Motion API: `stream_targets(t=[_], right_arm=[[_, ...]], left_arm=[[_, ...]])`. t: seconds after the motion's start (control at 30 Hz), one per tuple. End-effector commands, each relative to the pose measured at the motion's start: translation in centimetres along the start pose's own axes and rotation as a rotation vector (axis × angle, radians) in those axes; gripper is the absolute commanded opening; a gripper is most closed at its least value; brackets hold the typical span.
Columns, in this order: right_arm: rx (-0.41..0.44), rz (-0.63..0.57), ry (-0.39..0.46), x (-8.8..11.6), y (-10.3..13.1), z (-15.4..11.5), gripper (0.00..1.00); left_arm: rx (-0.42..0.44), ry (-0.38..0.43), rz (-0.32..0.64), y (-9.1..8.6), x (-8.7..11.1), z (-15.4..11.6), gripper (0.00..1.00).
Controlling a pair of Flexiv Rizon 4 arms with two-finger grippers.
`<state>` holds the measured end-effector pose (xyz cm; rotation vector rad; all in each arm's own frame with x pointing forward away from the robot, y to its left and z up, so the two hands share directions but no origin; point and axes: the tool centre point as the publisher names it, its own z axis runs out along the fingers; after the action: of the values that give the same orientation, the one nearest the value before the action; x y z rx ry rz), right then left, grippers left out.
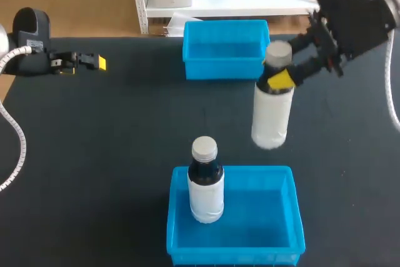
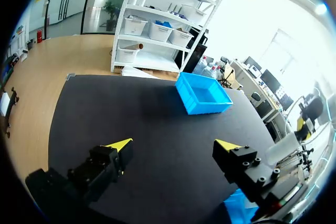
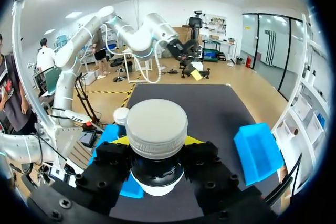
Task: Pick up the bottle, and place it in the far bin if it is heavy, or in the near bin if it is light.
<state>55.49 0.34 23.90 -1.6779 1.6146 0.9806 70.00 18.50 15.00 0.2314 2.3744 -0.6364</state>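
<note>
The bottle (image 1: 272, 110) is up off the tabletop (image 1: 112, 142), hanging upright beyond the near bin (image 1: 296, 217), just past that bin's far right corner. The right gripper (image 1: 282, 79) has it by the neck, right under the grey cap (image 1: 278, 53), with a yellow-tipped finger pressed on each side. From the right wrist view we look at a slant on the cap, the bottle (image 3: 156, 124) clamped in the right gripper (image 3: 156, 142), a yellow tip (image 3: 122, 140) peeking out on each side of it.

A second bottle (image 1: 205, 182) stands upright inside the near bin, at its far left, with a dark neck and grey cap.

Straight across the tabletop from the near bin sits the far bin (image 1: 190, 54), also blue, with nothing showing inside.

Well away from the near bin, at the far left of the tabletop, is the left gripper (image 1: 94, 62). Its own wrist view shows the left gripper (image 2: 173, 145) with its fingers (image 2: 121, 144) spread wide, gripping nothing, just dark tabletop ahead and the far bin (image 2: 205, 94) beyond.
</note>
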Motion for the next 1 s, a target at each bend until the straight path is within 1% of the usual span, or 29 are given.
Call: stream_targets(t=[0.03,0.2,0.4,0.6,1.0], right_arm=[[0.172,-0.002,0.003,-0.1,4.6,0.8,0.00],[0.161,0.000,-0.008,0.0,6.4,1.8,0.00],[0.154,-0.002,-0.020,0.5,7.3,2.9,0.00],[0.141,-0.006,-0.028,1.5,7.8,3.9,0.00],[0.087,0.002,-0.036,3.9,8.1,5.6,0.00]], left_arm=[[0.000,0.000,0.000,0.0,0.0,0.0,1.00],[0.000,0.000,0.000,0.0,0.0,0.0,1.00],[0.000,0.000,0.000,0.0,0.0,0.0,1.00],[0.000,0.000,0.000,0.0,0.0,0.0,1.00],[0.000,0.000,0.000,0.0,0.0,0.0,1.00]])
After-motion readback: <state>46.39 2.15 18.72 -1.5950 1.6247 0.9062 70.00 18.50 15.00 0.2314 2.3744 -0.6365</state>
